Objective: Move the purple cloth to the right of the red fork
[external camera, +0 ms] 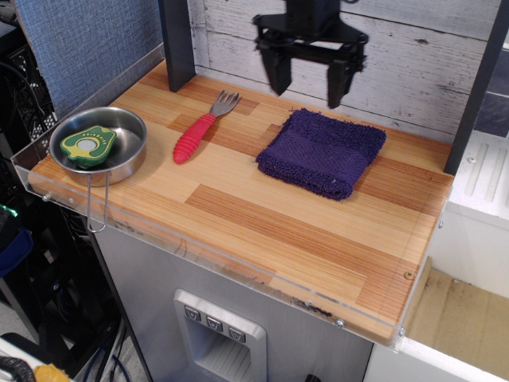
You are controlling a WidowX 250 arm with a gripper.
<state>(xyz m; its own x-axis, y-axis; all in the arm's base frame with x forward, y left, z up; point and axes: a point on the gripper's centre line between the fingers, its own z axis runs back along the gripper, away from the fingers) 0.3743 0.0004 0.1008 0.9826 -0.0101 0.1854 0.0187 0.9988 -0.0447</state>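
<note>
Purple cloth (321, 153): lies flat, right of the red fork (203, 127), apparently placed.
Gripper (309, 82): raised above the cloth's back edge, jaws spread wide, holding nothing.
Steel bowl (99, 145): far left, holding a green toy.

Even, fairly bright indoor light falls from above, giving soft, short shadows. The gripper (308, 81) is slightly smeared by motion blur, its two dark fingers (277, 73) soft-edged against the pale plank wall (413, 72). Below the fingertips the purple cloth (322, 152) reads crisp, its weave visible. Well to the left of the fingers the steel bowl (131, 151) shows mild glare on its rim. The lower left corner is dim and murky
</note>
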